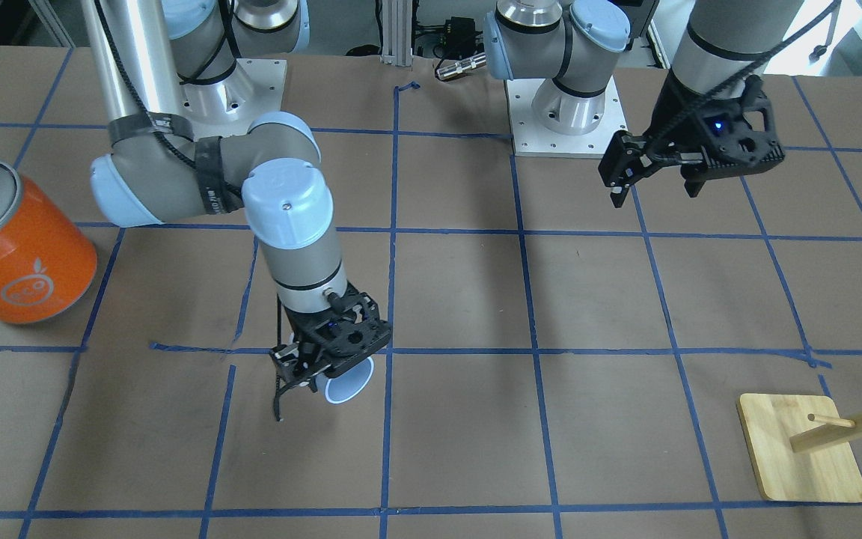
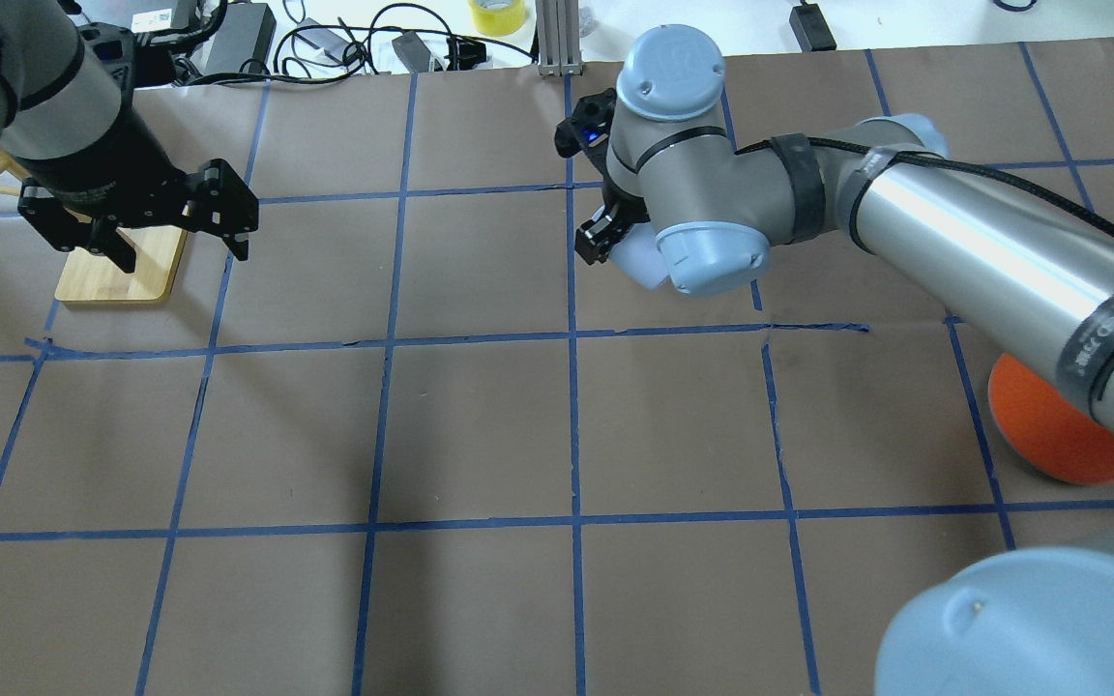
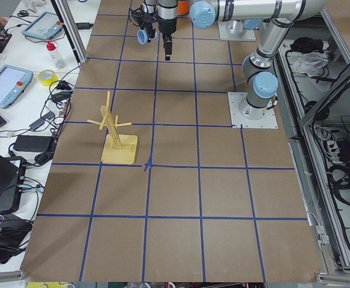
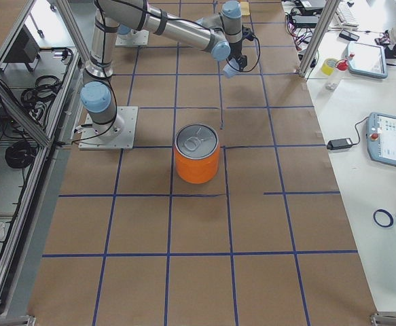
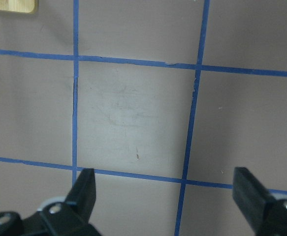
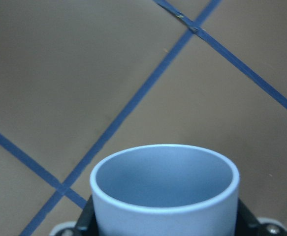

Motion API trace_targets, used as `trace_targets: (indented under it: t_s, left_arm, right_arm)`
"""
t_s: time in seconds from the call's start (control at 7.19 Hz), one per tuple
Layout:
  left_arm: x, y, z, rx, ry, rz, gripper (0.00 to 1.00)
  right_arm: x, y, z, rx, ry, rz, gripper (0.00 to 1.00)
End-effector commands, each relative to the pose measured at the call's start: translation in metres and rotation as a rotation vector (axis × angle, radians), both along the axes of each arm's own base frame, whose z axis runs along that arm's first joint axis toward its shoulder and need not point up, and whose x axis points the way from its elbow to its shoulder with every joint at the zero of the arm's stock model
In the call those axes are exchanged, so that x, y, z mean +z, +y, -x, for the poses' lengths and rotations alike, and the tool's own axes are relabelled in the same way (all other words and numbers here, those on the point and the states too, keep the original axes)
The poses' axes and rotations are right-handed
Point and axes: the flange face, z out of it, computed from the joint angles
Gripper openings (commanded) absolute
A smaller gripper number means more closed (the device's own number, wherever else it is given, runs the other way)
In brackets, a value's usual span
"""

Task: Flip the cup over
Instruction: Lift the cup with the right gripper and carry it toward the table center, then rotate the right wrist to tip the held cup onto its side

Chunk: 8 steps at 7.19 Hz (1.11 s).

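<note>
The right tool [image 1: 317, 368] is clamped on the cup [image 1: 350, 385], held above the surface [image 1: 461, 449] well apart from the orange can [image 1: 19, 247], with its mouth sideways; judged mid-flip, turning and setting down remain. The left tool [image 1: 655, 196], farther from the can, gapes empty

Brown table [image 3: 175, 192], gridded in blue tape [image 3: 223, 168]. Along one side of it, a white bench [image 3: 18, 108] with pendants [image 3: 5, 84] and a yellow tape roll [image 3: 47, 76]. Opposite side, tangled cables [image 3: 343, 174].

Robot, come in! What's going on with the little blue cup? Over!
Right jaws shut on the cup, tipped sideways. Left jaws open, empty. Orange can, wooden stand both far from it.
</note>
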Motion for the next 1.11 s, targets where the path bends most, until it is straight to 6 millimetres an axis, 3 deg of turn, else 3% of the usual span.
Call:
trace_targets:
  t_s: [0.0,0.14,0.28,0.42,0.7,0.97]
  left_arm:
    - [0.001,-0.010,-0.055,0.102,0.017,0.008,1.00]
    - [0.005,-0.008,-0.060,0.053,0.005,0.008,1.00]
    - [0.002,-0.008,-0.079,0.068,0.005,0.001,1.00]
    - [-0.004,-0.006,-0.101,0.087,0.016,-0.009,1.00]
    - [-0.007,-0.006,-0.102,0.079,0.018,-0.021,1.00]
    - [-0.008,-0.006,-0.102,0.078,0.020,-0.024,1.00]
  right_arm:
    - [-0.014,0.019,-0.044,0.297,0.027,-0.001,0.00]
    - [-0.028,0.024,-0.066,0.483,0.021,0.032,0.00]
    - [-0.038,0.020,-0.076,0.545,0.015,0.099,0.00]
    - [-0.060,0.023,-0.086,0.567,0.004,0.073,0.00]
    - [-0.067,0.025,-0.089,0.583,0.008,0.057,0.00]
    - [-0.070,0.025,-0.090,0.596,0.010,0.058,0.07]
